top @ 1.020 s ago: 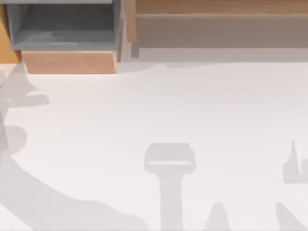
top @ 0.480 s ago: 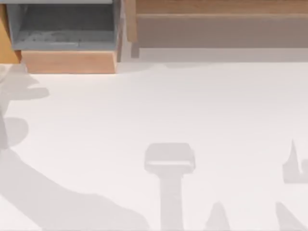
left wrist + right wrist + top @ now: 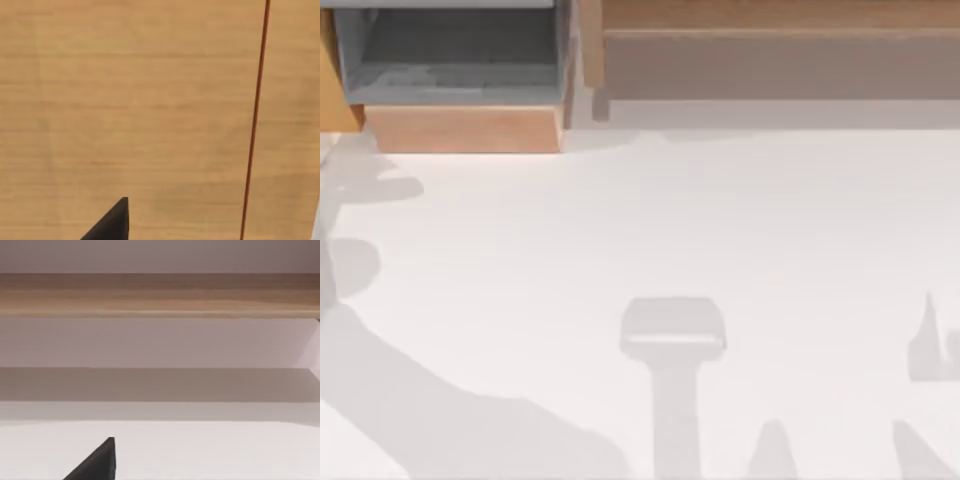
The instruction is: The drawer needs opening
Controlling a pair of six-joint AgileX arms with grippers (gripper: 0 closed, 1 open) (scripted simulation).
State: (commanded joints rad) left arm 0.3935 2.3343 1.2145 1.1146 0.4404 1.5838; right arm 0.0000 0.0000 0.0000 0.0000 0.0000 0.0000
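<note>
The drawer (image 3: 332, 95) shows as an orange-brown sliver at the far left edge of the table's back in the top view. In the left wrist view a dark tip of my left gripper (image 3: 112, 223) sits very close to an orange-tan wood face (image 3: 140, 110) crossed by a thin red-brown seam (image 3: 255, 115). I cannot tell whether the gripper touches that face. A dark tip of my right gripper (image 3: 97, 462) hangs over the white table, facing a wooden shelf edge (image 3: 160, 295).
A light-tan-fronted drawer (image 3: 465, 128) with a grey inside stands pulled out at the back left. A long wooden cabinet (image 3: 780, 40) runs along the back right. Arm shadows fall on the white table (image 3: 670, 220) at its left edge and front.
The arm shadow at the table's left edge has shifted and flattened a little. The cabinet and both drawers look unchanged.
</note>
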